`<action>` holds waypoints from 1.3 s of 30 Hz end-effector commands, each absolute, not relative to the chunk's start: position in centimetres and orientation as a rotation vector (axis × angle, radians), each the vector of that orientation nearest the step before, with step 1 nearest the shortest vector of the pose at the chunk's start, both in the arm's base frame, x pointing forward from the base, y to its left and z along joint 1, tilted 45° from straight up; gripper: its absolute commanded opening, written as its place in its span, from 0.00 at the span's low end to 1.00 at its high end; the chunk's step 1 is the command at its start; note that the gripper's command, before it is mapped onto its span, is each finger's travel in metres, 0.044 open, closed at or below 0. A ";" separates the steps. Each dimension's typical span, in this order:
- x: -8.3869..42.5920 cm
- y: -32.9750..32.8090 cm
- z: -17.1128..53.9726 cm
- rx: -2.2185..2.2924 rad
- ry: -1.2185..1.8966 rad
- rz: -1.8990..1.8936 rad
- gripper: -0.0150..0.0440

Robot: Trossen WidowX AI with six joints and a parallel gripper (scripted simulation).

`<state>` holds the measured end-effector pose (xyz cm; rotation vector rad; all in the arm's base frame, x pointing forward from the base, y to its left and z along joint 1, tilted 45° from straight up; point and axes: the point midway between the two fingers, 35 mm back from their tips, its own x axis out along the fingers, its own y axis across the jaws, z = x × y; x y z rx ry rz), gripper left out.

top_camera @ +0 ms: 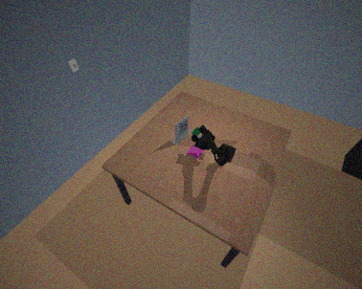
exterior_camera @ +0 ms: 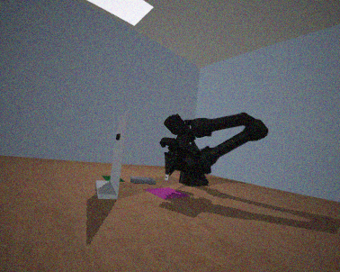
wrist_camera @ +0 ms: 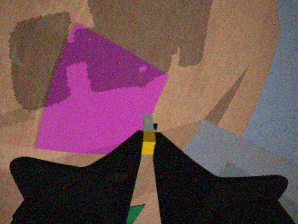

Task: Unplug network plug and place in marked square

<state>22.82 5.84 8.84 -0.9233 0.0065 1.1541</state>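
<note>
The gripper [exterior_camera: 167,173] [wrist_camera: 149,134] points down, shut on the plug. The plug [exterior_camera: 166,177] [wrist_camera: 148,148] shows a yellow part and a grey end between the fingertips in the wrist view, and a small pale end below them in the exterior view. It is out of the panel and hangs above the table. The magenta marked square [top_camera: 195,152] [exterior_camera: 157,193] [wrist_camera: 100,125] lies flat on the table. In the wrist view the plug's grey end overlaps the square's near right edge; its exact height is hard to tell. The upright panel [top_camera: 178,134] [exterior_camera: 117,158] stands apart from the gripper.
A green piece [top_camera: 195,131] [exterior_camera: 112,178] [wrist_camera: 134,214] lies beyond the panel in the exterior view. A grey block [exterior_camera: 142,180] lies between the panel and the arm in that view. The arm casts shadows across the table [top_camera: 156,174] and part of the square.
</note>
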 end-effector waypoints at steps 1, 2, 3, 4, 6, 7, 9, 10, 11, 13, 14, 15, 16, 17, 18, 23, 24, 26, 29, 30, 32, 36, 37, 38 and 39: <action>22.8 6.1 8.4 -0.920 0.015 1.155 0.25; 22.7 6.1 8.4 -0.920 0.015 1.156 0.25; 22.7 6.2 8.3 -0.920 0.016 1.156 0.25; 22.7 6.3 8.2 -0.920 0.016 1.156 0.25; 22.7 6.4 8.1 -0.920 0.016 1.156 0.25; 22.7 6.5 8.0 -0.920 0.016 1.156 0.25; 22.7 6.6 7.9 -0.921 0.016 1.156 0.25; 22.7 6.7 7.8 -0.921 0.016 1.156 0.25; 22.7 6.7 7.7 -0.921 0.016 1.156 0.25; 22.7 6.9 7.6 -0.921 0.016 1.156 0.25; 22.7 6.9 7.5 -0.921 0.016 1.156 0.25; 22.7 7.0 7.5 -0.921 0.016 1.156 0.25; 22.7 7.1 7.4 -0.921 0.016 1.156 0.25; 22.7 7.1 7.3 -0.921 0.016 1.155 0.25; 22.7 7.2 7.3 -0.921 0.016 1.155 0.25; 22.6 7.5 7.0 -0.920 0.015 1.154 0.25; 22.6 7.6 6.9 -0.920 0.015 1.154 0.25; 22.6 7.7 6.8 -0.919 0.015 1.154 0.25; 22.5 7.9 6.6 -0.919 0.014 1.153 0.25; 22.5 8.0 6.6 -0.919 0.013 1.153 0.25; 22.5 8.1 6.5 -0.918 0.013 1.152 0.25; 22.4 8.4 6.3 -0.917 0.011 1.151 0.25; 22.4 8.5 6.2 -0.916 0.010 1.151 0.25; 22.4 8.5 6.2 -0.916 0.010 1.150 0.25; 22.4 8.6 6.2 -0.915 0.009 1.150 0.25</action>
